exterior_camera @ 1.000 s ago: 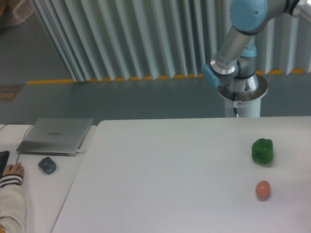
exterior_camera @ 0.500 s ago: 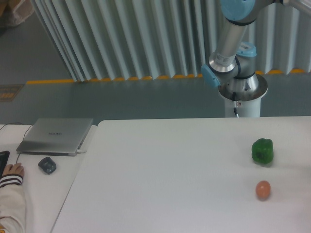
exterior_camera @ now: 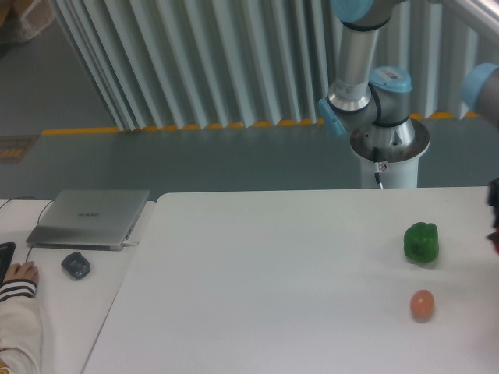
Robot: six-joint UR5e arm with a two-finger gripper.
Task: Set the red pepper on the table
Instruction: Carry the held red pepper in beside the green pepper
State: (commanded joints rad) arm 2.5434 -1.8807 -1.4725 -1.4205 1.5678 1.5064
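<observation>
Red pepper not identifiable on the tabletop (exterior_camera: 273, 265), which carries only the green pepper (exterior_camera: 422, 241) and orange-pink egg-shaped thing (exterior_camera: 422, 304); the dark tool (exterior_camera: 494, 214), clipped by the right edge, may carry it, its jaw state unreadable.

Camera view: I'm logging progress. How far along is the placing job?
Done: nothing; the table holds only a green bell pepper and an orange egg-shaped object. In hand: a dark part, possibly the gripper, shows at the right edge, too cropped to tell its load. Left: setting the red pepper down.
</observation>
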